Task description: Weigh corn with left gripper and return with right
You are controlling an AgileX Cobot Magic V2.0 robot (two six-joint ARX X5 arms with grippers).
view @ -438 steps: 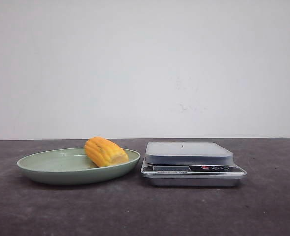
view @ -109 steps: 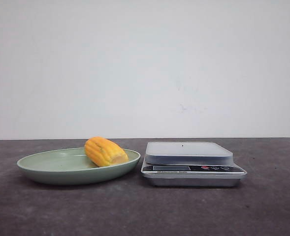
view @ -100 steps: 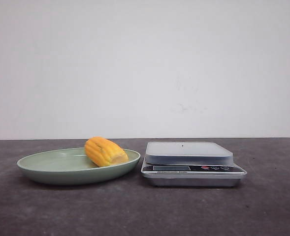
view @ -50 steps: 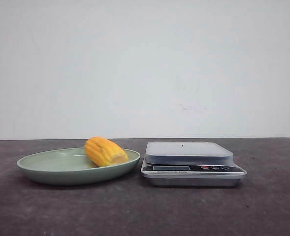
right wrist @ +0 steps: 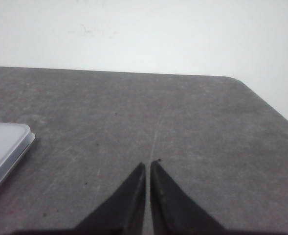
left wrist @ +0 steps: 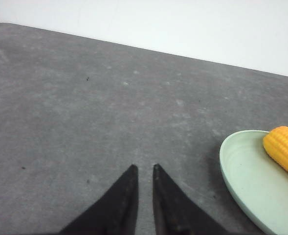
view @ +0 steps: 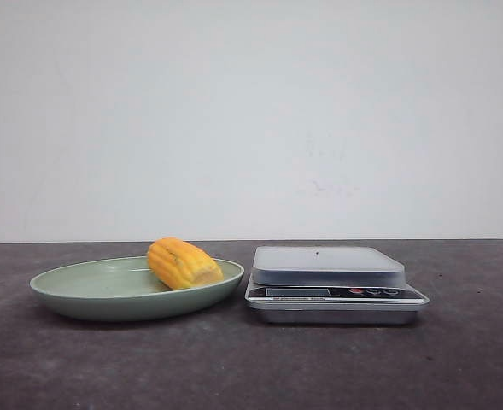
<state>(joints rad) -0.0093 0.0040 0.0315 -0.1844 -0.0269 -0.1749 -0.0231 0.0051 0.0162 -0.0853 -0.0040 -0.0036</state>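
The corn (view: 183,263), a stubby yellow-orange cob piece, lies on the right side of a pale green plate (view: 72,290). It also shows in the left wrist view (left wrist: 284,148) on the plate (left wrist: 244,176). A silver kitchen scale (view: 328,265) stands just right of the plate, its platform bare. My left gripper (left wrist: 144,167) hovers over bare table to one side of the plate, empty, its jaws a narrow gap apart. My right gripper (right wrist: 148,163) is shut and empty over bare table beside the scale's corner (right wrist: 4,147). Neither gripper shows in the front view.
The dark grey tabletop (view: 251,367) runs to a white wall behind. The table's rounded far corner (right wrist: 236,81) shows in the right wrist view.
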